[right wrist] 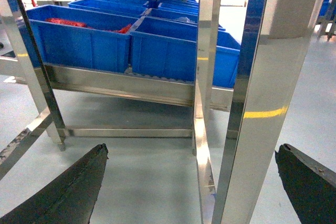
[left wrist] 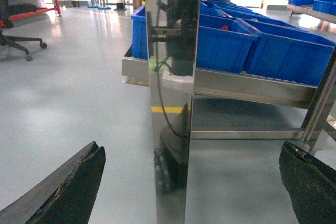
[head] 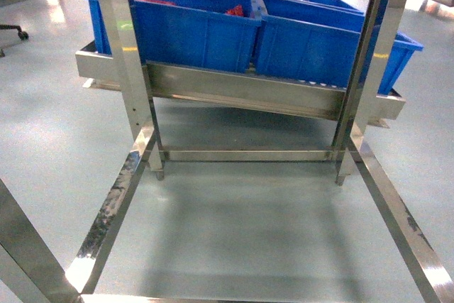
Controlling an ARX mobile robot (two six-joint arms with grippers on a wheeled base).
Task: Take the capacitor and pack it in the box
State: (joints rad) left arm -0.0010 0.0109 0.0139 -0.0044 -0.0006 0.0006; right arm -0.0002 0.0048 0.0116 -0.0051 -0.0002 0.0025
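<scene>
No capacitor shows in any view, and the box is out of view too. My left gripper [left wrist: 190, 150] is open, its two black fingers [left wrist: 68, 187] spread wide at the lower corners of the left wrist view, with nothing between them. A polished steel post [left wrist: 170, 103] stands beyond the gap. My right gripper [right wrist: 192, 148] is open as well, holding nothing, with black fingers [right wrist: 68, 187] far apart and steel uprights [right wrist: 257, 103] ahead. Neither gripper appears in the head view.
Big blue plastic bins [head: 191, 33] sit in rows on a low steel rack [head: 241, 90]. Some hold red items [right wrist: 68, 23]. Steel frame legs [head: 124, 47] and floor rails [head: 106, 218] surround grey floor [head: 248, 232]. An office chair [left wrist: 16, 40] stands far left.
</scene>
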